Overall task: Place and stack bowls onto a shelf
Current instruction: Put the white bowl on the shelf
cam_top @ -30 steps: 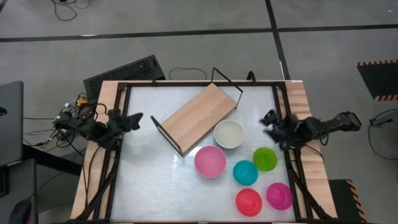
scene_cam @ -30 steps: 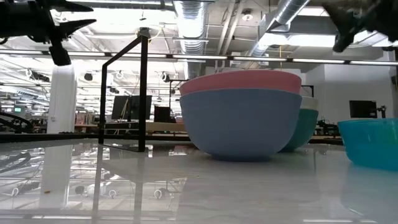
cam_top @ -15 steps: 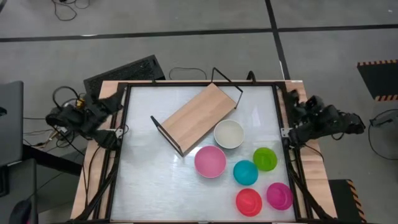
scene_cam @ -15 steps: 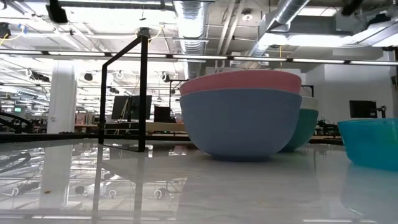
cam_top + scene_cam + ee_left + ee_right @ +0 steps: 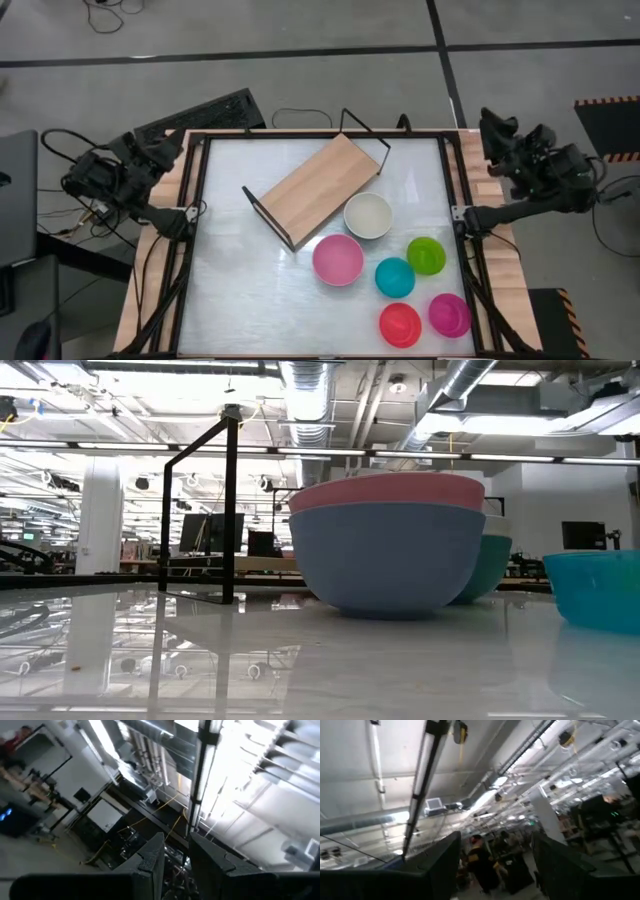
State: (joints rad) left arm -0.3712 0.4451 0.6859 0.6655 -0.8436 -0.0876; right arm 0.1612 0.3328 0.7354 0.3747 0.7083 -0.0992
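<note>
High view: the left pincer [image 5: 160,152] sits off the tabletop's [image 5: 240,290] left edge, and the right pincer [image 5: 497,132] off its right edge, near the far corner. Neither touches any bowl or the shelf. In the left wrist view the left pincer [image 5: 176,857] points up at the ceiling, its fingers [image 5: 152,862] set a narrow gap apart with nothing between them. In the right wrist view the right pincer [image 5: 495,865] is spread wide, released, holding nothing; people show in the room beyond.

One shelf [image 5: 318,186] lies at a slant on the far middle of the tabletop, its board bare, a black wire frame at each short end. Eight bowls stand on the tabletop near the shelf's near side, none on it: one white bowl [image 5: 368,216] nested in a teal one just beside the shelf, one large pink bowl [image 5: 338,259] nested in a blue-grey one, another teal bowl [image 5: 395,277], one green bowl [image 5: 426,255], one red bowl [image 5: 400,324] and one magenta bowl [image 5: 449,314].
</note>
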